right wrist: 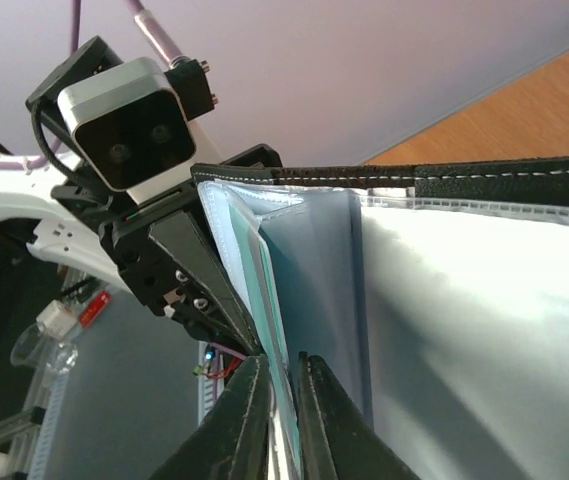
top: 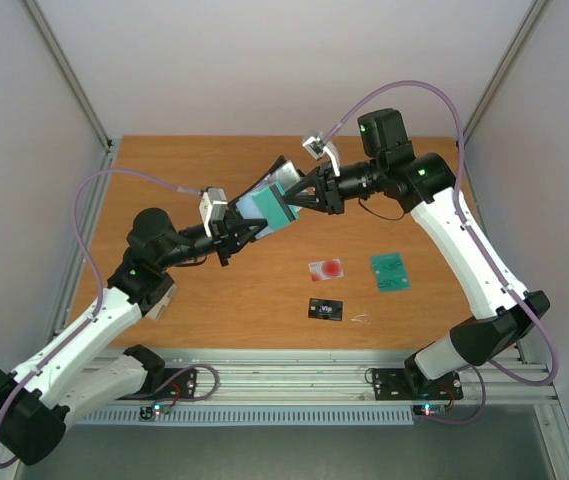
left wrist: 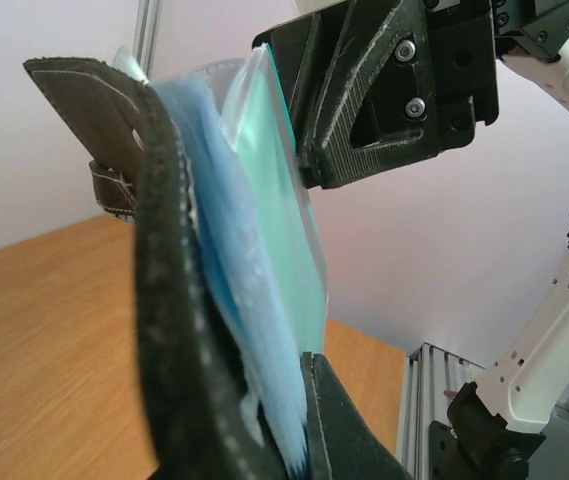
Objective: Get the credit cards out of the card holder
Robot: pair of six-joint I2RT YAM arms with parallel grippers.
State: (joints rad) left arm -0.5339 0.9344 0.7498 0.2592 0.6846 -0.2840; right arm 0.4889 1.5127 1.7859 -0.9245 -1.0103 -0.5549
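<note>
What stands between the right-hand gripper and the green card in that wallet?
The wallet's thin clear plastic sleeve does. The right gripper pinches the edge of the teal card through it, while the left gripper holds the open card holder up in the air.

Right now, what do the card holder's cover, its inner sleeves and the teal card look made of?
The card holder: cover looks leather or leatherette, matte black, pale edge stitching. Its inner sleeves: thin glossy translucent plastic, probably. The teal card: stiff smooth plastic, likely; holds flat.
</note>
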